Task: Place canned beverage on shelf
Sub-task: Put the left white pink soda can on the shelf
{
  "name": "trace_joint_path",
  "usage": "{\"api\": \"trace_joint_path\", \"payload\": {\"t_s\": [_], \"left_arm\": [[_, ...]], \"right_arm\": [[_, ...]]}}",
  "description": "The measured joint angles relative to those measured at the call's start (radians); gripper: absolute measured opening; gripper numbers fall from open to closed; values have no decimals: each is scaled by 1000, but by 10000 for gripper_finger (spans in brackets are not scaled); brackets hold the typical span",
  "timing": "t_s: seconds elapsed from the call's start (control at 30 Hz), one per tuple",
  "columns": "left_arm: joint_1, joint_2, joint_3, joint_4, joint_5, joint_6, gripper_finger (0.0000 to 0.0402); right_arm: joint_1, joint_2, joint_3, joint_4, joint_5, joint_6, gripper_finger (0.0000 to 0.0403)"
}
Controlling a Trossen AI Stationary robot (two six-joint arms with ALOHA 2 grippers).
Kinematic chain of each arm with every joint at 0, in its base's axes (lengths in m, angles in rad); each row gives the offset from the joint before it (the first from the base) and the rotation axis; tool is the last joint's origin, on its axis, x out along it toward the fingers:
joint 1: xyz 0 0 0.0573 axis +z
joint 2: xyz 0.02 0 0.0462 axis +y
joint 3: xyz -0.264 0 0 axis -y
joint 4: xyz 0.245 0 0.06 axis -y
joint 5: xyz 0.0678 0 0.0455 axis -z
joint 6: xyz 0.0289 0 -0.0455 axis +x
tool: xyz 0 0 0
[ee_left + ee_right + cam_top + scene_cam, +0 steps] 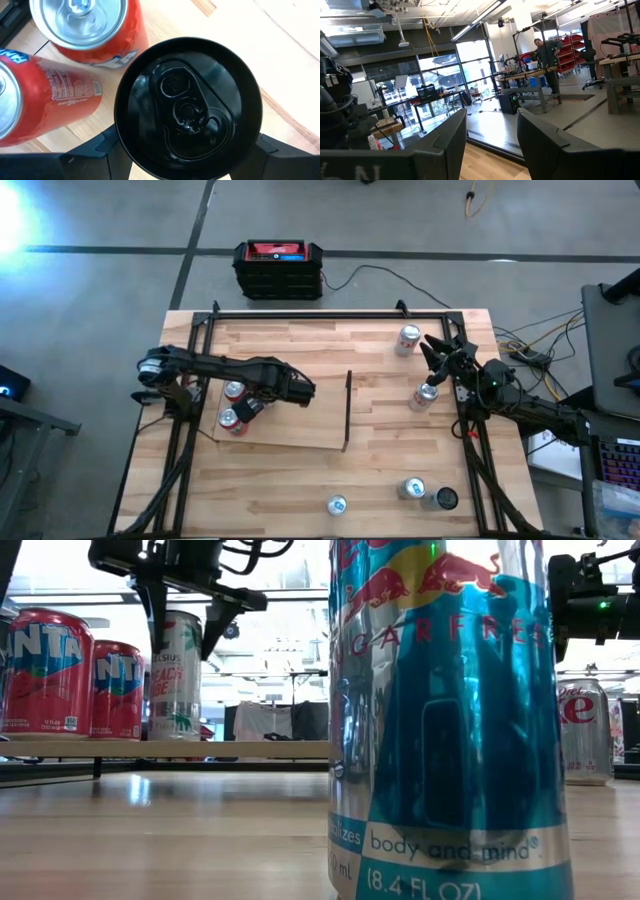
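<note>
Left gripper [250, 406] sits over the left part of the shelf [300, 425], fingers on either side of a black-topped can [187, 107]; in the low view this is the white can [176, 675] standing on the board. Jaws look closed against its sides, though contact is not fully visible. Judgement: placement step, release pending.

Risk 1: two red cans [232, 405] stand just beside the held can, toward the shelf's left end. If the fingers open wide or the arm drifts left on retreat, a finger could clip one and topple it.

Risk 2: if the can base is not flat on the board at release, it could tip; a slim can is easy to upset.

Black upright bar [348, 410] at the shelf's right edge is well clear.

Right gripper [440, 355] waits at the far right of the table, fingers apart, holding nothing, near a silver can [425, 396]. The other loose cans are not at risk.
</note>
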Motion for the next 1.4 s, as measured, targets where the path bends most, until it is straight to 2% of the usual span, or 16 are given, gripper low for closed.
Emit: {"api": "trace_joint_path", "payload": {"t_s": [0.67,0.83,1.13,1.4], "left_arm": [[16,1,0,2,-26,61,235],[17,1,-1,8,-53,90,275],[18,1,-1,3,-36,85,363],[18,1,-1,1,-5,93,383]], "right_arm": [[0,0,0,0,0,0,157],[0,0,0,0,0,0,157],[0,0,0,0,0,0,157],[0,0,0,0,0,0,157]]}}
